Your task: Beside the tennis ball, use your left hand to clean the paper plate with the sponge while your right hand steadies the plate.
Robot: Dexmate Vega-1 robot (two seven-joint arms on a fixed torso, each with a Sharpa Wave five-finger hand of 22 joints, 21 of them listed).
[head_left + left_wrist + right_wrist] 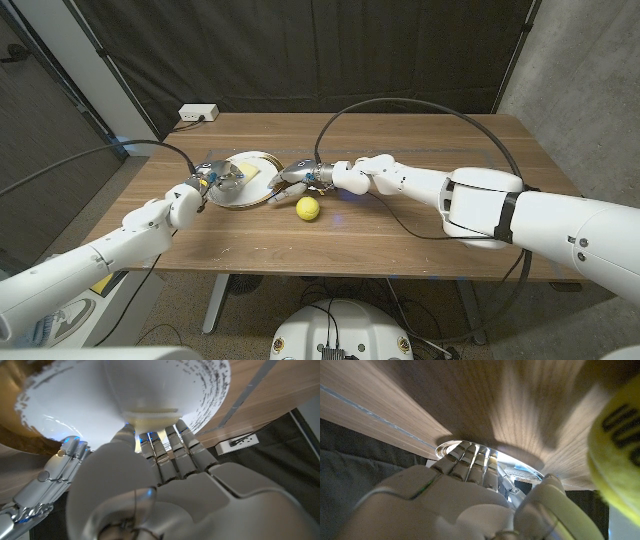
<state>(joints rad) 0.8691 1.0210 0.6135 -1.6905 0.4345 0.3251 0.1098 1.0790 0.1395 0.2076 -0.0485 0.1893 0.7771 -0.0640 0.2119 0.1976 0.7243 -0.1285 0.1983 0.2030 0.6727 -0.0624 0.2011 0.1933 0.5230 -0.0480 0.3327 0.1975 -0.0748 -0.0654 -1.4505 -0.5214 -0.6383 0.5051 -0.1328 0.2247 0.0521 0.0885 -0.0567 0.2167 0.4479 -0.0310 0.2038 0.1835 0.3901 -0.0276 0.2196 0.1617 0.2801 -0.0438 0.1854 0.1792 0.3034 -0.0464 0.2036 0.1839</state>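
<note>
Head view: paper plate point(243, 168) sits on the wooden desk point(420, 215), left of centre, white with a gold rim. Tennis ball point(307, 208) lies on the desk just beside the plate's right edge, toward the near side, yellow-green, apart from the rim.

Left hand point(215, 183) reaches in over the near-left part of the plate, fingers curled down onto it. A pale yellow sponge point(247, 172) shows on the plate just past the fingers. In the left wrist view, the fingers point(165, 452) press against the sponge point(150, 417), a cream block lying on the plate's white surface point(165, 385); the hand grips the sponge against the plate.

Right hand point(298, 178) meets the plate's right rim, just above the ball in the picture. Right wrist view: fingers point(470, 462) reach to the plate's edge point(447, 447), with the thumb on the other side of the rim, so the hand appears to pinch the rim. The ball point(615, 460) shows close by, large and blurred, black lettering partly visible.

A white power strip point(198, 113) lies at the desk's far-left edge, also seen in the left wrist view point(239, 442). Black cables loop above the desk from both arms. Dark curtain behind.
</note>
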